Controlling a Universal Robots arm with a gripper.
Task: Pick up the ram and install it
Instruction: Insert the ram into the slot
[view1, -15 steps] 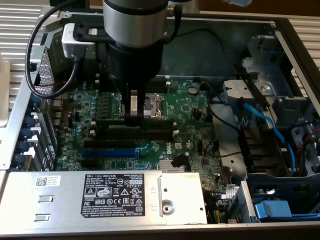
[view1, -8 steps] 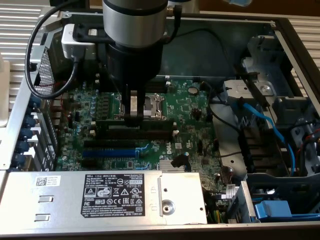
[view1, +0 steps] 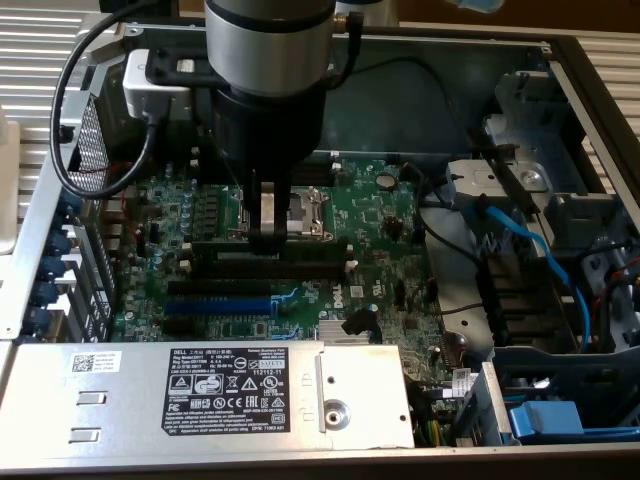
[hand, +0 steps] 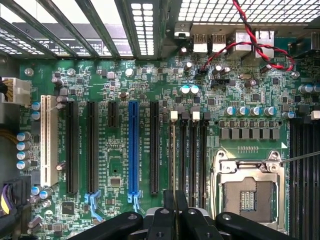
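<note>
The ram (view1: 310, 247) is a long dark stick standing on edge along a black memory slot in the middle of the green motherboard (view1: 380, 260). My gripper (view1: 268, 238) comes straight down onto its top edge, at about the stick's middle in the exterior view. In the wrist view the ram (hand: 174, 155) shows edge-on as a thin line, in the black slot (hand: 192, 160) of the row nearest the blue slot (hand: 133, 150). The two black fingers (hand: 169, 202) are pinched together on that thin edge. Whether the slot's end clips have latched is hidden.
The open CPU socket (view1: 305, 210) lies just behind the gripper. Black expansion slots and a blue slot (view1: 215, 305) run in front. A silver power supply box (view1: 200, 395) spans the near edge. Blue cables (view1: 540, 250) and a drive cage stand at the exterior view's right.
</note>
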